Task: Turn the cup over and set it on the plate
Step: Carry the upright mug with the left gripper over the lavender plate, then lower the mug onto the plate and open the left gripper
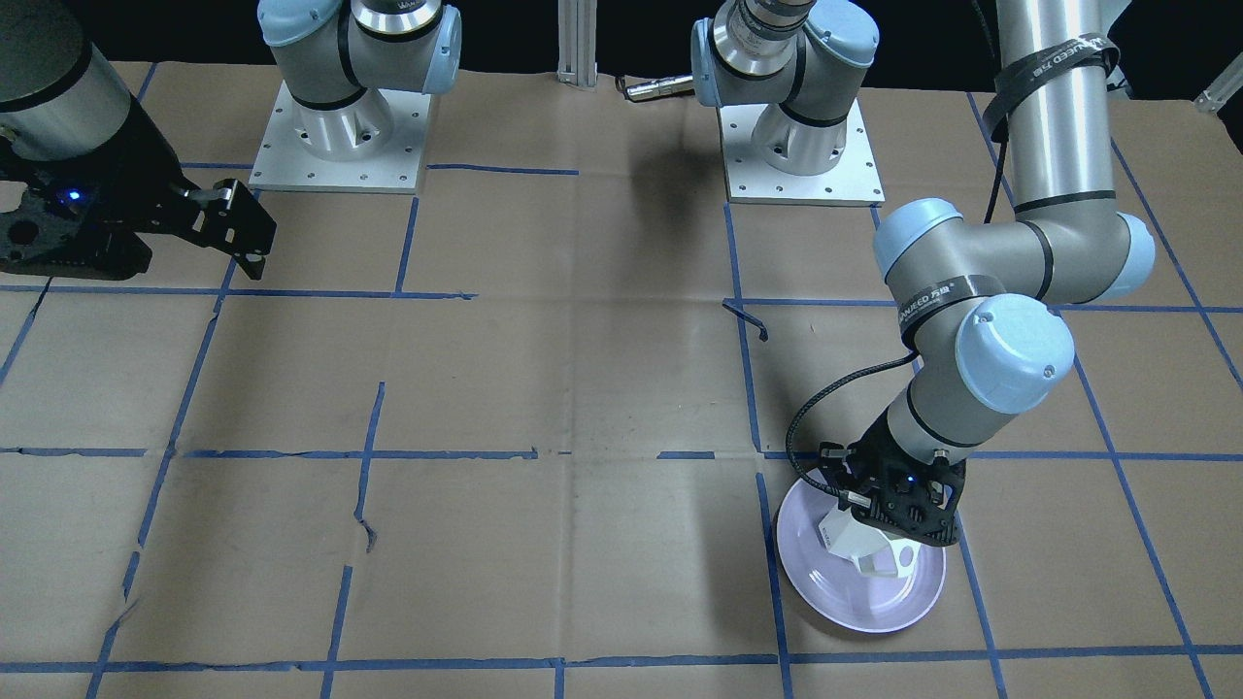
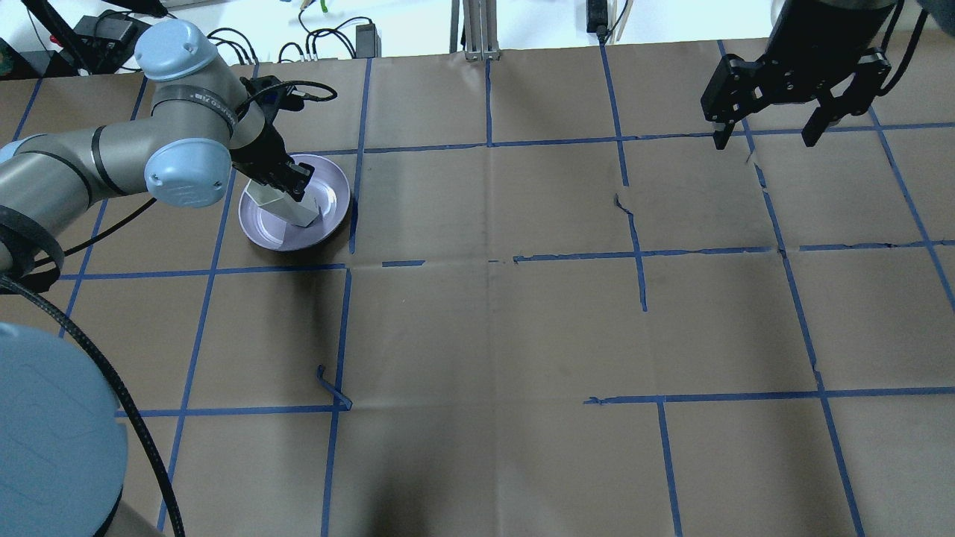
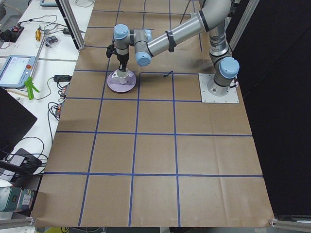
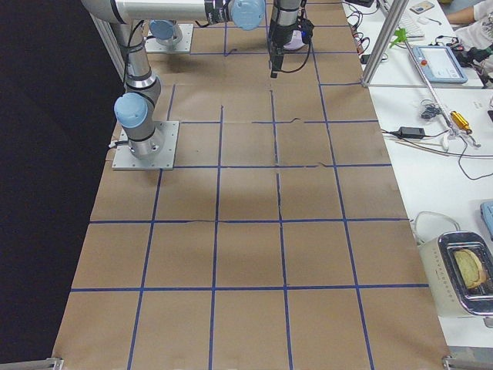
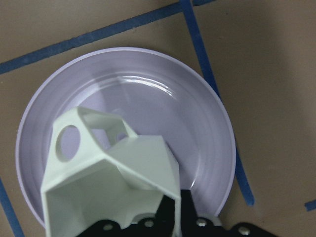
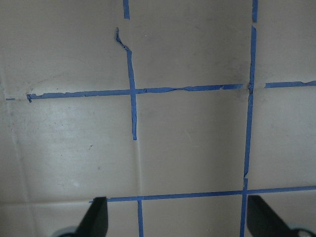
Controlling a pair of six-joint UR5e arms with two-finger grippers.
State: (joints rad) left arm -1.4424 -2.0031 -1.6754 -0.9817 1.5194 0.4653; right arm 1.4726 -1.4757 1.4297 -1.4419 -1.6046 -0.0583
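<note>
My left claw (image 2: 287, 186) is clamped on the cup (image 2: 287, 207), one finger inside the hexagonal mouth, one outside the wall. The cup is tilted, its angular handle pointing away from my wrist. It sits within the rim of the plate (image 2: 328, 190), left of the plate's middle; I cannot tell whether it touches the plate. The plate lies in the far left part of the surface (image 2: 485, 335), its right rim just beside a blue tape line (image 2: 352, 224). Past the surface's far edge lie cables and adapters (image 2: 328, 41). A black cable (image 1: 806, 417) loops beside my left wrist. My right claw (image 2: 766, 139) hangs with fingers spread wide, holding nothing, above the far right corner, well apart from the plate. Between the claws lie brown paper, tape lines and two lifted tape curls (image 2: 332, 388).
</note>
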